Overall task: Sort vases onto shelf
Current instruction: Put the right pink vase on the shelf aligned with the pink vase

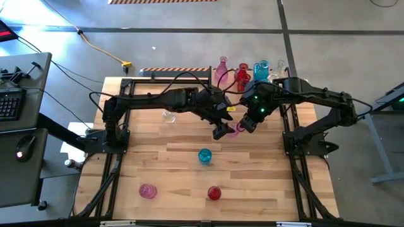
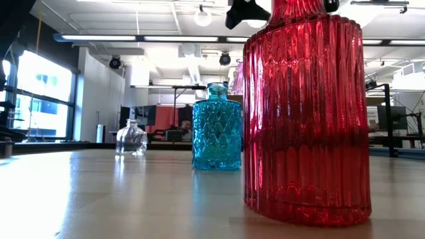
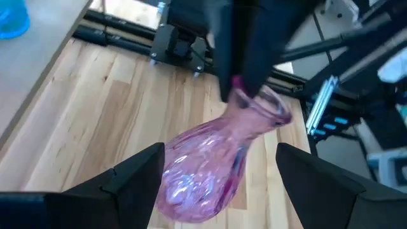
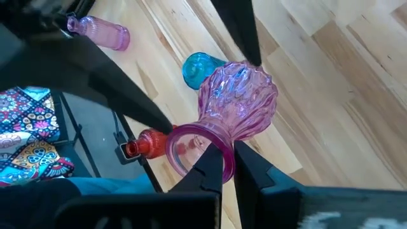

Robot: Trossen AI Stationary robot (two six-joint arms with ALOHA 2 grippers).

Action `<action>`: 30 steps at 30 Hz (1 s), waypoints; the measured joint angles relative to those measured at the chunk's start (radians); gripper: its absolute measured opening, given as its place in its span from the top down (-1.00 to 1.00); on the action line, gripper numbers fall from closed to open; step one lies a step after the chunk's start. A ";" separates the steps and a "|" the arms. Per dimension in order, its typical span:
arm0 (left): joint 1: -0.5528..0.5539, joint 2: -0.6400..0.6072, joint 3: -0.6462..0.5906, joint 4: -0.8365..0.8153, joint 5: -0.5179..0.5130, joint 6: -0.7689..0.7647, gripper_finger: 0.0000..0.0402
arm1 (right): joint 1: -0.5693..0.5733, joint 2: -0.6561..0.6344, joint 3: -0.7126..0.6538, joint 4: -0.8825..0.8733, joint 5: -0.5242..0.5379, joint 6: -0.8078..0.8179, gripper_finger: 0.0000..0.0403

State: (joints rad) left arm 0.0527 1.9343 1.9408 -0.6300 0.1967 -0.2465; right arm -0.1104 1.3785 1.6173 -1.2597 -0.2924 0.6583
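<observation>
A pink ribbed vase (image 1: 233, 130) hangs over the middle of the table with my right gripper (image 4: 230, 166) shut on it. My left gripper (image 3: 219, 165) is open, a finger on either side of the vase's round body (image 3: 197, 175); I cannot tell whether either finger touches it. A turquoise vase (image 1: 204, 156), a pink one (image 1: 147, 190), a red one (image 1: 214, 193) and a clear one (image 1: 168, 116) stand on the tabletop. Several more vases (image 1: 242, 74) stand in a row at the far edge, a blue one (image 3: 13, 19) on the pale shelf (image 3: 48, 48). My right gripper pinches the rim of the pink vase's mouth (image 4: 224, 147) between its two fingers, one finger seemingly inside the mouth and one outside. The fingers come slanting down from the table's right. The vase hangs tilted, its body lower than its mouth, clear of the table.
In the low view the red vase (image 2: 305, 113) stands close and wide, with the turquoise vase (image 2: 216, 126) and the clear vase (image 2: 131, 138) behind it. Black frame bars (image 1: 297, 157) run along the table's left and right sides. Bare wood lies near the front.
</observation>
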 joint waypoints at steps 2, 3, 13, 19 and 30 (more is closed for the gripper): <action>-0.011 0.000 0.000 0.000 -0.004 0.046 -0.45 | 0.000 0.000 0.000 0.009 -0.007 0.016 1.00; -0.015 0.000 0.000 0.001 -0.017 0.064 -0.45 | 0.000 0.000 0.000 0.010 -0.008 0.020 1.00; -0.061 0.000 0.000 0.028 -0.211 0.218 -0.45 | 0.000 0.001 0.000 0.046 -0.023 0.044 1.00; -0.065 0.000 0.000 0.030 -0.265 0.190 -0.45 | 0.000 0.001 0.000 0.082 -0.029 0.052 1.00; -0.065 0.000 0.000 0.027 -0.267 0.148 -0.45 | 0.000 0.001 0.000 0.103 -0.029 0.057 1.00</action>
State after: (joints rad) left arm -0.0128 1.9347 1.9408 -0.6025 -0.0704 -0.0985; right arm -0.1104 1.3796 1.6173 -1.1567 -0.3218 0.7149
